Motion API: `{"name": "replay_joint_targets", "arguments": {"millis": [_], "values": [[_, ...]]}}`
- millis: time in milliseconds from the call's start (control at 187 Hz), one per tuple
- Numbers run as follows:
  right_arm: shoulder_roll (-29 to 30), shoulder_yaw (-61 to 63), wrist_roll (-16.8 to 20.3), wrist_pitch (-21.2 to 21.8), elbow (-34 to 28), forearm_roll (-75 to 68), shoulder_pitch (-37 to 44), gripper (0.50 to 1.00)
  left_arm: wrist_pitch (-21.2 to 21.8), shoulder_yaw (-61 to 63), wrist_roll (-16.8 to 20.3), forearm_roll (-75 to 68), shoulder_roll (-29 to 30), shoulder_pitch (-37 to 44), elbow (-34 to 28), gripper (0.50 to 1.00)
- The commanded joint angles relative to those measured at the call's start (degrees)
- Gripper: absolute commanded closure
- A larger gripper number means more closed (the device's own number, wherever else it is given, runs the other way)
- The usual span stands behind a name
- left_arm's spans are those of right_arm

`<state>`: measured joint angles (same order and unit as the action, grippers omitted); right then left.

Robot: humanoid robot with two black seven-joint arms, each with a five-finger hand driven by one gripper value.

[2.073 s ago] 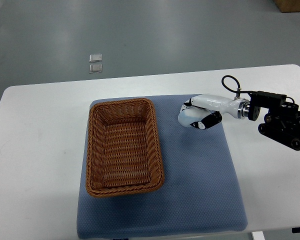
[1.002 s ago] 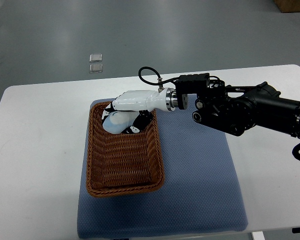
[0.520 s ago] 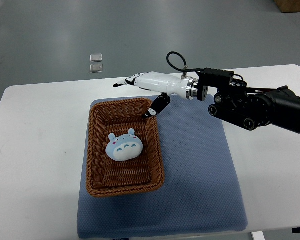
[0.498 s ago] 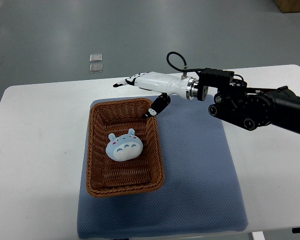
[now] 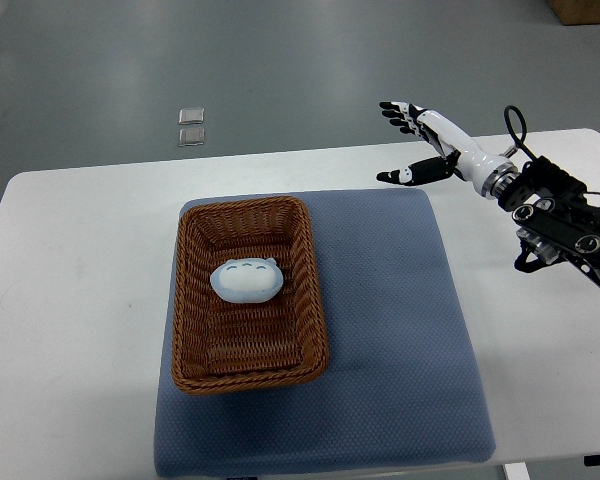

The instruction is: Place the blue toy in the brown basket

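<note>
Fingers (image 5: 398, 112) of the white right hand (image 5: 420, 140) are spread & released, thumb (image 5: 405, 175) sticking out toward the picture's left, nothing in the grasp. Hand hangs over the far right part of the white bench (image 5: 70, 330), just past the back right corner of the blue-grey fabric mat (image 5: 400, 340). Its black arm w/ silver wrist ring (image 5: 560, 215) comes in from the right edge, a black cable looped above the wrist.

Pale blue rounded plush toy (image 5: 246, 281) w/ small ears & a stitched face lies well apart from the fingers, off to their left & nearer the robot. It sits inside the brown woven rectangular wicker basket (image 5: 310, 300), on the basket floor, roughly mid-width & a bit toward the far end, not touching the hand. Can't tell if it touches either side wall.

Basket stands on the left half of the mat; mat lies on the bench. Beyond the bench, on the grey floor (image 5: 280, 60), two small clear square items (image 5: 191, 126) sit one above the other. A brown box corner (image 5: 585, 10) shows at top right.
</note>
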<state>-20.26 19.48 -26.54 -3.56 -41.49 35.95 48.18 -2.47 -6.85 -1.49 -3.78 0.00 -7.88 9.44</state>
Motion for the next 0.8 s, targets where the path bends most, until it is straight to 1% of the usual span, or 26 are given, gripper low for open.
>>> {"name": "replay_joint_targets", "arguments": {"millis": [0,27,145,252,364,573,793], "values": [[0.05,0.03,0.09,0.05,1.15,-8.53,-1.25,0.589,0.01,0.00,0.00,0.00,0.00,-0.03,-0.04,0.500],[0.14,0.03,0.17,0.05,1.41,-10.46,-1.34,0.589,0.01,0.00,0.00,0.00,0.00,-0.03,0.05,0.500],[0.22,0.12,2.81,0.13,1.76,-21.08,-1.52,0.589,0.01,0.00,0.00,0.00,0.00,-0.03,0.05,0.500],[0.40,0.03,3.51,0.31,1.76,-27.07,-1.52,0.587,0.01,0.00,0.00,0.00,0.00,-0.03,-0.04,0.500],[0.57,0.12,4.48,1.54,1.94,-29.71,-2.13,0.587,0.01,0.00,0.00,0.00,0.00,-0.12,-0.04,0.500],[0.22,0.12,4.83,4.00,1.94,-34.45,-2.74,0.587,0.01,-0.09,0.00,0.00,0.00,-0.47,0.05,0.500],[1.19,4.52,4.31,3.74,2.03,-36.12,-4.06,0.587,0.01,-0.09,0.00,0.00,0.00,-0.47,0.05,0.500]]}}
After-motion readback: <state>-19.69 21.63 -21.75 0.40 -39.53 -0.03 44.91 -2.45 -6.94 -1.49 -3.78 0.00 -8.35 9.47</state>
